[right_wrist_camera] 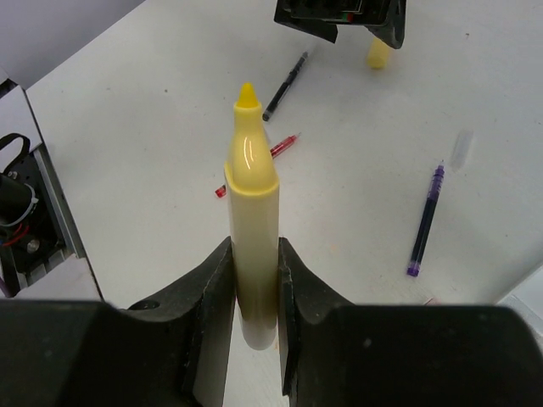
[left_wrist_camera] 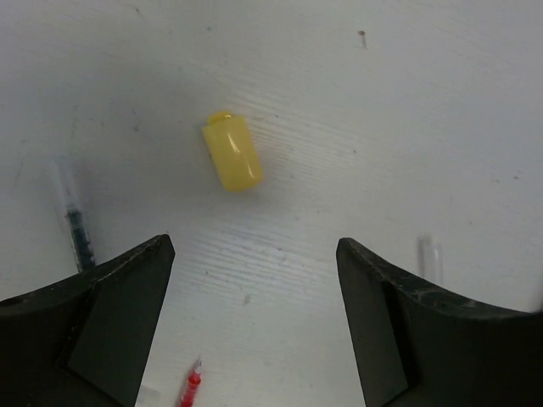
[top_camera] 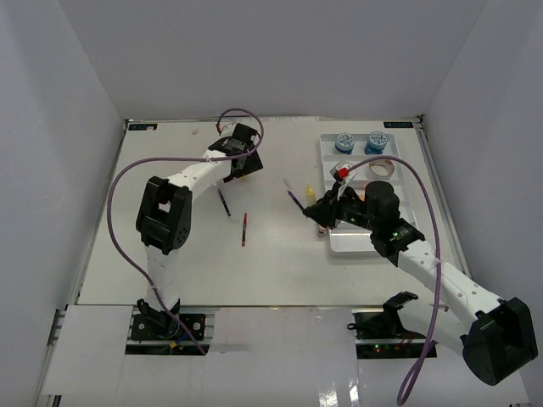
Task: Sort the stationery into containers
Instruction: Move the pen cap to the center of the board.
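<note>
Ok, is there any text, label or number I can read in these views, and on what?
No text is legible in any view.
The left round tub and the right round tub: blue-white printed tops, too small to read.
The dark strip at the table's far left corner and the dark strip at its far right corner: possibly labels, too small to read.
The yellow highlighter and the yellow cap: no print visible.

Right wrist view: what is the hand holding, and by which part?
The right hand grips a yellow highlighter by its barrel, with the bare tip pointing away from the camera. The left hand is open and holds nothing.
</note>
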Controlling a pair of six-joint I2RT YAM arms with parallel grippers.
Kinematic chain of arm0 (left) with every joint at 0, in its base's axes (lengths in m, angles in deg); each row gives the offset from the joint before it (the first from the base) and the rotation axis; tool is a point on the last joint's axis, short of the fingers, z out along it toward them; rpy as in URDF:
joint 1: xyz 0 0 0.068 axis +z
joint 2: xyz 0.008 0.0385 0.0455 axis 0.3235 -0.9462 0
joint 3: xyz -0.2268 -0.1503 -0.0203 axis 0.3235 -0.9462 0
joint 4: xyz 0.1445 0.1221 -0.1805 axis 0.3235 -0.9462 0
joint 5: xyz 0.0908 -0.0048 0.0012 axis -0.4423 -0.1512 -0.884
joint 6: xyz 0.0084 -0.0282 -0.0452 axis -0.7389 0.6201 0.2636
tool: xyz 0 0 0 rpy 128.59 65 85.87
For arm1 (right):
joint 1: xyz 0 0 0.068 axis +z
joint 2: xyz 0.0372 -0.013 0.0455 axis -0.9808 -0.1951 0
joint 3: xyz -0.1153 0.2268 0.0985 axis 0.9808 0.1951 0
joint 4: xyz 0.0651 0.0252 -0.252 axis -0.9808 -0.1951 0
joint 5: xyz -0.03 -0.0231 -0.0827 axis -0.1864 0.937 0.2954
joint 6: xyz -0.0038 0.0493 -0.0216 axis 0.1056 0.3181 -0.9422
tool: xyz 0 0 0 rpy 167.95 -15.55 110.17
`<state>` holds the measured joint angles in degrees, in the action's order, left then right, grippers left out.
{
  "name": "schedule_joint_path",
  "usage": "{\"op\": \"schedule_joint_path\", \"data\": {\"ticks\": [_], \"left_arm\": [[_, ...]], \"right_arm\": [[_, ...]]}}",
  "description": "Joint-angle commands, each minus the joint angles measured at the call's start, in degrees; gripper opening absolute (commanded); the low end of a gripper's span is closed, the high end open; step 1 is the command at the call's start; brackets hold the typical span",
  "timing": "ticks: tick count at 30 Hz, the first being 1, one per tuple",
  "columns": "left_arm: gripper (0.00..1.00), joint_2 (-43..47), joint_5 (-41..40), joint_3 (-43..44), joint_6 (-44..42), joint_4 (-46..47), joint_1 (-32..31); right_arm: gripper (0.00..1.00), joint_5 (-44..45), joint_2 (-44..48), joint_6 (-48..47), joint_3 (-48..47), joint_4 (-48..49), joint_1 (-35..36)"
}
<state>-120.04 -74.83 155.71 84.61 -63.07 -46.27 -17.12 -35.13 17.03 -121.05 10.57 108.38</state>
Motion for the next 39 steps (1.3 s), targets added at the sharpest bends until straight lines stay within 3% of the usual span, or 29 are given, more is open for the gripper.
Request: {"op": "schedule_joint_path", "data": {"ticks": [1,9,19,24,26,30,39], "left_arm": [[0.87,-2.5,-2.1,5.3,-0.9,-4.3,1.6],[0.71,-10.0,0.6,11.6,-2.9,-5.4,3.4],[0.57,-15.8,0.2,16.3,-7.2,-5.3,4.1],[0.42,-15.6,1.3,15.1,-11.0,-4.7,4.2],[0.29,-14.2,3.1,13.2,-13.9,-3.3,4.1],[0.13,-8.5,7.3,6.0,-22.0,2.6,3.6],[0.09,10.5,21.8,-11.5,-45.9,12.7,-2.7]], "right_arm": [[0.08,1.3,2.1,-0.9,1.0,1.3,-0.2],[0.08,1.3,3.3,-1.0,2.2,1.1,-0.1],[0.08,0.9,5.4,-1.0,2.9,0.1,-0.1],[0.08,0.8,6.8,-1.0,3.2,-0.8,-0.1],[0.08,0.6,7.0,-0.9,2.9,-1.5,-0.1],[0.08,0.7,8.2,-0.8,2.7,-2.3,-0.1],[0.08,1.5,11.7,-0.5,3.2,-4.4,-0.1]]}}
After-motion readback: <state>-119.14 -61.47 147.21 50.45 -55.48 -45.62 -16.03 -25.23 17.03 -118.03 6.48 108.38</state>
